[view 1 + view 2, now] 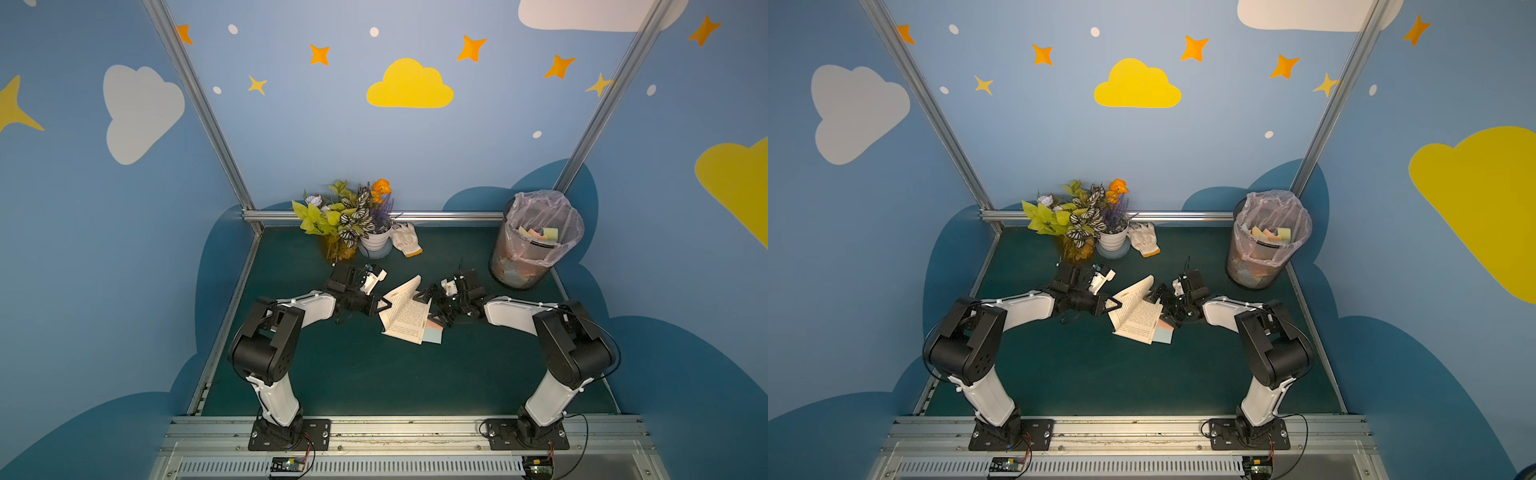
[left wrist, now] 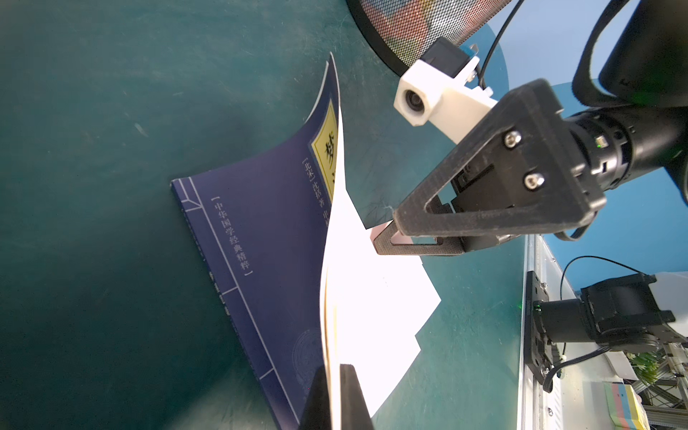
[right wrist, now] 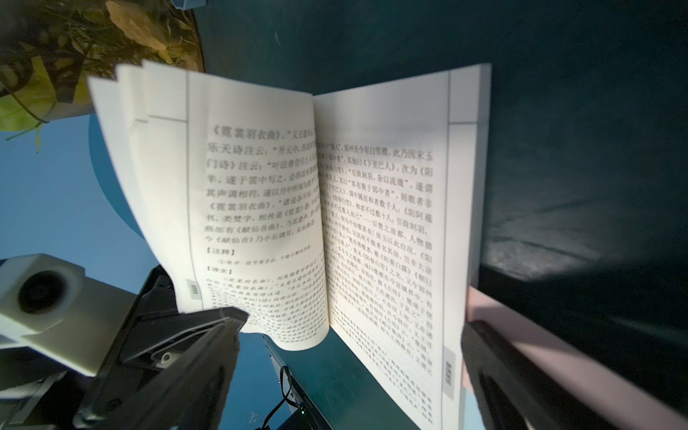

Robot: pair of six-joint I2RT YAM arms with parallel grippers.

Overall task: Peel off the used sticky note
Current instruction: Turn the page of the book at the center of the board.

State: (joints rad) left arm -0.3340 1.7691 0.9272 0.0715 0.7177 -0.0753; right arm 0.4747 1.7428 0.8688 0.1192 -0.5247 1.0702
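Mesh bin [image 1: 515, 270] (bag-lined) with coloured notes [image 1: 540, 237] inside; left hand [image 1: 384, 305] tight on book pages [image 1: 402, 291], right hand [image 1: 432, 309] wide open.

You have the book [image 1: 405, 318] lying open mid-table [image 1: 353, 374], with sticky notes [image 1: 434, 334] poking out under its right edge. Behind it, to the left, stand the potted plants [image 1: 376, 243], with a glove [image 1: 407, 239] just beside them on their right. At the back right stands the bin [image 1: 513, 272], with paper scraps [image 1: 540, 235] inside.
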